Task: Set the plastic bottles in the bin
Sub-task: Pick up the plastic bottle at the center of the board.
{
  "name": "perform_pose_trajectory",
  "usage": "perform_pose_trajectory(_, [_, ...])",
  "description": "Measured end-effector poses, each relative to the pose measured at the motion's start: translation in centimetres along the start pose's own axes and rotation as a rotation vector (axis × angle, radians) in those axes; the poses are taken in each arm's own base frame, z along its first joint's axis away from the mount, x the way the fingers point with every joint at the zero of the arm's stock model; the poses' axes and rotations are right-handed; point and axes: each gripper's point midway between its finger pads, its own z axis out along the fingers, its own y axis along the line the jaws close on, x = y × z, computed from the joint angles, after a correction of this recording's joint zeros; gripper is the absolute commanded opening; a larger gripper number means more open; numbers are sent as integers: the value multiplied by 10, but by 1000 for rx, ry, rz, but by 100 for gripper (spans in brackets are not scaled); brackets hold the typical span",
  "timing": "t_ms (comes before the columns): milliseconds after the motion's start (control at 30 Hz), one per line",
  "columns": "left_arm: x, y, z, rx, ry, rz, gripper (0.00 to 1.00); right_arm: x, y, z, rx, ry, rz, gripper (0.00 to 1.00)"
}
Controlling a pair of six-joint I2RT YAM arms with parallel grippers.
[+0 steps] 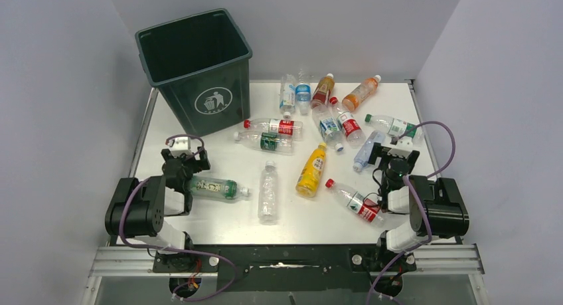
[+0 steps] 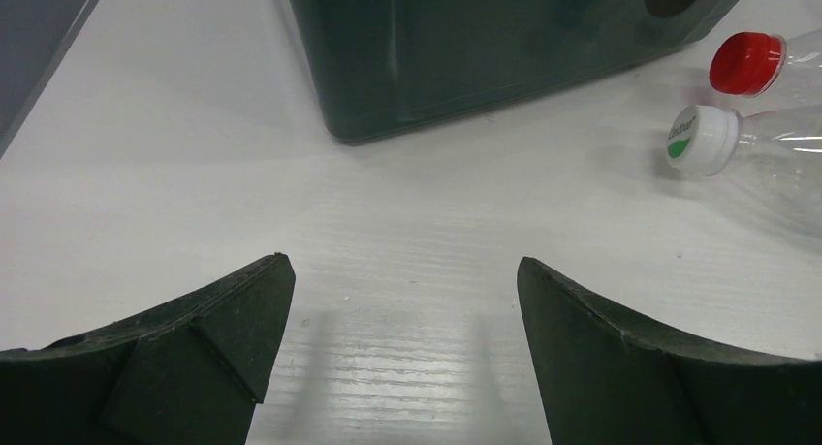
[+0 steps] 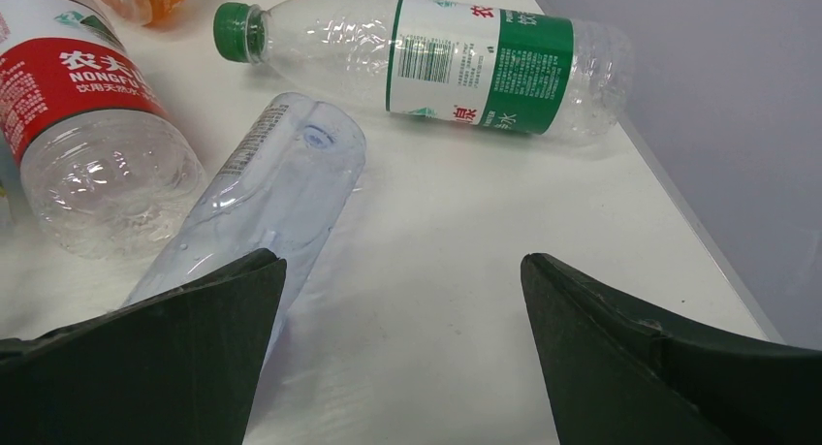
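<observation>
About a dozen small plastic bottles (image 1: 312,169) lie on their sides on the white desk (image 1: 305,215), scattered from the left to the far right. None is seen inside the tall dark green plastic bin (image 1: 199,72) at the far left. Both arms' jaws are spread wide and hold nothing. A clear bluish bottle (image 3: 262,188) lies just beside the right jaws. The bottles are judged empty, light, thin-walled, slick and prone to roll. A gentle grip across the mid-body, at the label, is advised.

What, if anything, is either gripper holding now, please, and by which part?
Nothing is held: the left gripper and right gripper both stand open and empty.
</observation>
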Motion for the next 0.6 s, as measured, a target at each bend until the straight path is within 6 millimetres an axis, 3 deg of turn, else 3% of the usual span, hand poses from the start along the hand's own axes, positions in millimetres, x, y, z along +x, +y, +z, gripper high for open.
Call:
perform_pose_trajectory(133, [-16,-8,-4,16,-22,18,87,-9,-1,-8,-7,-22,3,98])
perform_pose_trajectory(367, [-60,-44,-15,87,-109,59,87,-63,6,-17,-70,-109,15,98])
perform_pose_trajectory(500, [-77,-61,-19,133,-113,34,87,-127,17,-14,-128,-143,60,98])
perform_pose_trajectory(600, [-103,-73,-18,178,-128,-8,87,-175,26,-19,-193,-192,87,98])
